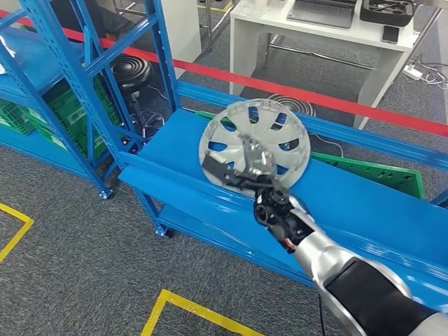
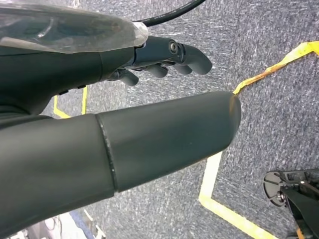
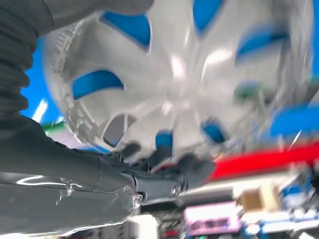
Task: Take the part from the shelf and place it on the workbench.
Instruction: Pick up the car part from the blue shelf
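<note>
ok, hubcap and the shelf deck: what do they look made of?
Hubcap: probably moulded plastic with a silver metallic paint; soft glossy highlights, thin spokes with cut-outs. Could be metal, the look leaves it open.
Shelf deck: looks like sheet steel painted glossy blue, with perforated uprights of the same finish.

Grey carpet flooring is covering the room, with yellow floor tape marking out boxes on it. Blue steel shelving is running across the area, and green plastic crates are sitting low inside the left-hand rack. A red barrier tape is stretching across behind the shelving. A white desk is standing beyond it, carrying a laptop. A black stool is standing behind the rack.
</note>
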You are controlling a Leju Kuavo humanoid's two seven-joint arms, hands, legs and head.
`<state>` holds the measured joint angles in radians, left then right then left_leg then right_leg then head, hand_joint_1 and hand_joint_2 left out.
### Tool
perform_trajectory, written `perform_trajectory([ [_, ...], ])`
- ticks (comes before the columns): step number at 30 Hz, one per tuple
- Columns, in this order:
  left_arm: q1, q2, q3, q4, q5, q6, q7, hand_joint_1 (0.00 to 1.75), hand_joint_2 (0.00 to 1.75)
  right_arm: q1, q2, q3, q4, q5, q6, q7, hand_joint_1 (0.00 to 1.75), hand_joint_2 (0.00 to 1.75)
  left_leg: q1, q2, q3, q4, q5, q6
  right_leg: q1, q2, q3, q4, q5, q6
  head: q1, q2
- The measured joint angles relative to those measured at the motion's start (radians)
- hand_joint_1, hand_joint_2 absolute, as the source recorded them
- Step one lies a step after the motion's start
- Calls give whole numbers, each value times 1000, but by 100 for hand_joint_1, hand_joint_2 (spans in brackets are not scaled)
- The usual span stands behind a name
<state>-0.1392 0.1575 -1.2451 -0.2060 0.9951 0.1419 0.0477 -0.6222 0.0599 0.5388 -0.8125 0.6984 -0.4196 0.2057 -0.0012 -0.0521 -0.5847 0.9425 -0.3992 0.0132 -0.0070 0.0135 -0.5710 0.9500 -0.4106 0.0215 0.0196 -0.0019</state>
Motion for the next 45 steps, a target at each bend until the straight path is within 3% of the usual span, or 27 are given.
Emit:
perform_trajectory([
  [45, 8, -17, 24, 0, 6, 15, -17, 0, 0, -3, -40, -62, -202, 0, -33, -34, 0, 175, -1, 3, 2, 0, 0, 0, 0, 2, 2, 0, 1, 1, 0, 0],
])
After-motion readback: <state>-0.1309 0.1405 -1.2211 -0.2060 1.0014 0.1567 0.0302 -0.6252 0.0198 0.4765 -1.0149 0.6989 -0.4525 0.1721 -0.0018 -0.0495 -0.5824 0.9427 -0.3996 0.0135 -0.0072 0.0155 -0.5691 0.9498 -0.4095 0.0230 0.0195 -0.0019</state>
